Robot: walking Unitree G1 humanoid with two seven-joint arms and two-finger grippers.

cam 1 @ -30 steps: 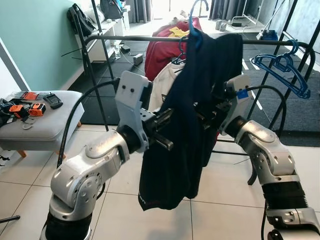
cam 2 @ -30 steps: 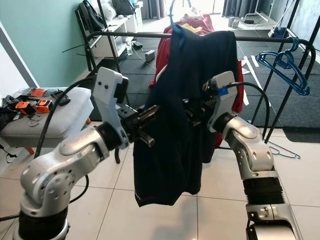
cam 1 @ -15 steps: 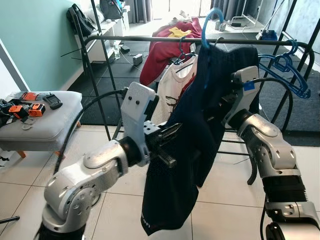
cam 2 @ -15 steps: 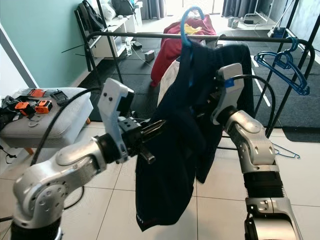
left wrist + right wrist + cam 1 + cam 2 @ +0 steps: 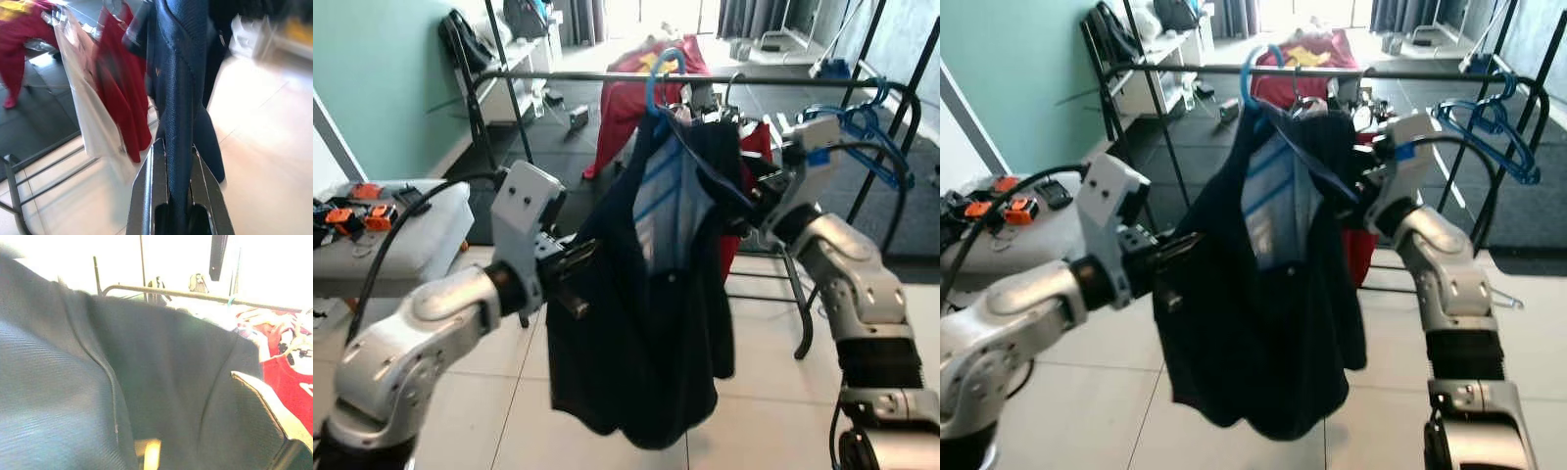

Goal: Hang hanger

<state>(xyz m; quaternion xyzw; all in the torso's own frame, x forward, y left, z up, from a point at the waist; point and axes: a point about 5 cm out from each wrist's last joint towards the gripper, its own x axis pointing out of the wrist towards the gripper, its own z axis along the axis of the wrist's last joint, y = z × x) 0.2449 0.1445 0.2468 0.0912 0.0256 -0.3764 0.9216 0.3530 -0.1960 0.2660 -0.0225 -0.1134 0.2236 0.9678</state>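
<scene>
Mostly the dark navy garment point(image 5: 651, 323) hides the action: it hangs between the two grippers, and its lower hem hangs loose above the tiled floor point(image 5: 509, 411). Its blue plastic hanger point(image 5: 658, 73) has its hook in front of the black metal rail point(image 5: 568, 74) of the clothes rack, not yet on the bar. The left gripper point(image 5: 177, 183) has its two long black fingers point(image 5: 155, 186) nearly closed, pinching a fold of the ribbed navy fabric between them, at the garment's left edge about mid-height. The right gripper point(image 5: 756, 196) reaches in behind the garment's shoulder; its wrist view is smothered by dark cloth, so how far its fingers are open cannot be told. Behind, a red garment point(image 5: 622, 103) and a white one point(image 5: 83, 112) hang on the same rail, and empty blue hangers point(image 5: 862, 132) sit near its right end. A grey padded bench point(image 5: 401, 250) holds small orange items.
</scene>
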